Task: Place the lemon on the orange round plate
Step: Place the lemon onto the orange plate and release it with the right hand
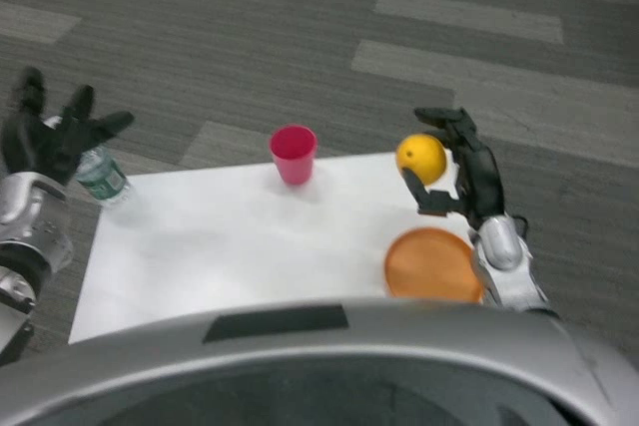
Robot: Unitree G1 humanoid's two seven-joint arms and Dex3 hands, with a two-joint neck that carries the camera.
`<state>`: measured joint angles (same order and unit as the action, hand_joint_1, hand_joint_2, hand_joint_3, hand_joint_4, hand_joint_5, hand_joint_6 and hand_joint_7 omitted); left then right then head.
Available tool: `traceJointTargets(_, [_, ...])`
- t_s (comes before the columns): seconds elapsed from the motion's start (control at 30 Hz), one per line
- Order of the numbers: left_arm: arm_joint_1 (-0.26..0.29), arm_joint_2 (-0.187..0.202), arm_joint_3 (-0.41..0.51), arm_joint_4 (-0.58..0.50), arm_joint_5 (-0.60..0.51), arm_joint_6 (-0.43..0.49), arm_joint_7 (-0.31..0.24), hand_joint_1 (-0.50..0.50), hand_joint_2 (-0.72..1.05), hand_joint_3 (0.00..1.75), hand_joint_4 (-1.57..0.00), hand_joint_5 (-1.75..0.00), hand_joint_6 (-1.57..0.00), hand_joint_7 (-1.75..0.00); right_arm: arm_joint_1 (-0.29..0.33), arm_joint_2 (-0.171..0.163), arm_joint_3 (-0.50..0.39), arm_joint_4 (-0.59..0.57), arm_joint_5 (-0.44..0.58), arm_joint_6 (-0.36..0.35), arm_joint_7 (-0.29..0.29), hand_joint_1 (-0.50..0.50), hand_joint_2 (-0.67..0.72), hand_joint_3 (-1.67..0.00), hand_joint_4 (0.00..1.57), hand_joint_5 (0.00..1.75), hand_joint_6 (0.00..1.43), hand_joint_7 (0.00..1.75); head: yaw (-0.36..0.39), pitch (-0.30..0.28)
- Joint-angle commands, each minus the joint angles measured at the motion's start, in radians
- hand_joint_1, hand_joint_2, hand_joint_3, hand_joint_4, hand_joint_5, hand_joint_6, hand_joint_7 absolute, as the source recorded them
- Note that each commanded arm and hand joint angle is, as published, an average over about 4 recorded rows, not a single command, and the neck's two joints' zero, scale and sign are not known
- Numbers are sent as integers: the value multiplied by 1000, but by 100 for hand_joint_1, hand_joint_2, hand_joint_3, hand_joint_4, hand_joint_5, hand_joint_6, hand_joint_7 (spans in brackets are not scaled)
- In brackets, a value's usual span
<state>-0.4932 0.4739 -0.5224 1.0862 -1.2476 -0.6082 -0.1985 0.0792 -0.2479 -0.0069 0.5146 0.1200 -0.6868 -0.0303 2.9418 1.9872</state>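
Yellow lemon [420, 158] is held in the fingers [436, 203] of the right hand [461, 167], above the surface [220, 246], at 12 o'clock of the orange round plate [432, 264]. Left hand [48, 135] is raised w/ fingers spread wide, nothing held, beside a water bottle [103, 178]. Pink cup [293, 155] is at 9 o'clock of lemon.

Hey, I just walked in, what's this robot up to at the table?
The robot's right hand holds a lemon in its fingers, lifted above the white table just beyond the orange round plate, which has nothing on it yet. The left hand is raised, fingers spread, at the table's left edge by a water bottle. A pink cup stands at the far edge.
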Motion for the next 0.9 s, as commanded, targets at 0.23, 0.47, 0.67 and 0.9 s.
traceJointTargets(0.23, [-25, -4, -3, 1, 14, -2, 1, 50, 96, 9, -7, 0, 0, 0, 33, 9, -7, 56, 7, -24, 19, -17, -60, -131, 3, 145, 11, 84, -68, -20])
traceJointTargets(0.47, [-30, -5, -4, 1, 19, 1, 1, 50, 96, 9, -7, 0, 0, 0, 33, 10, -9, 135, 6, -38, 40, -17, -60, -135, 3, 145, 9, 84, -85, -16])
traceJointTargets(0.67, [-31, -6, -5, 3, 20, 1, 2, 50, 96, 9, -7, 0, 0, 0, 31, 14, -25, 252, 6, -67, 57, -17, -60, -135, 3, 145, 9, 84, -102, -13])
traceJointTargets(0.9, [-35, -6, -5, 3, 20, 1, 2, 50, 96, 9, -7, 0, 0, 0, 27, 18, -61, 348, 5, -92, 80, -17, -60, -131, 0, 145, 6, 84, -118, -3])
